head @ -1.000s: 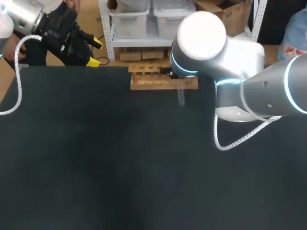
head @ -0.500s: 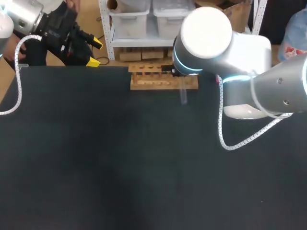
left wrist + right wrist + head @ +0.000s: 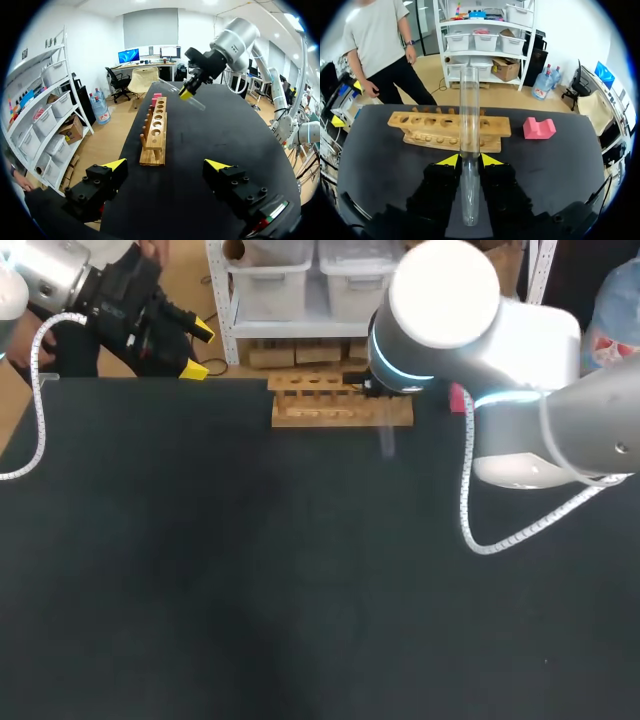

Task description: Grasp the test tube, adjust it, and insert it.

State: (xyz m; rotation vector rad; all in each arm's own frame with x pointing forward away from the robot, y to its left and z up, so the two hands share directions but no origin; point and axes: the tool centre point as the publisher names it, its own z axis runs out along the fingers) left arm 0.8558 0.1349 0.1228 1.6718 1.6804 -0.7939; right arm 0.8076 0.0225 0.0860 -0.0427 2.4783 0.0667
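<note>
The test tube (image 3: 469,110) is a long tube of clear glass, open at the far end and rounded at the near end. The right gripper (image 3: 468,160) is closed narrowly on it, one yellow tip on each side. From above, the tube is at 1 o'clock from the middle of the table (image 3: 200,570), near the right end of the wooden rack (image 3: 340,405). The left gripper (image 3: 167,165) is at 10 o'clock, spread wide and holding nothing.

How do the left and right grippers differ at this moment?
The right gripper is shut on the test tube; the left gripper is open and empty. The right gripper is near the wooden rack; the left gripper sits at the table's edge. Both have yellow tips.
</note>
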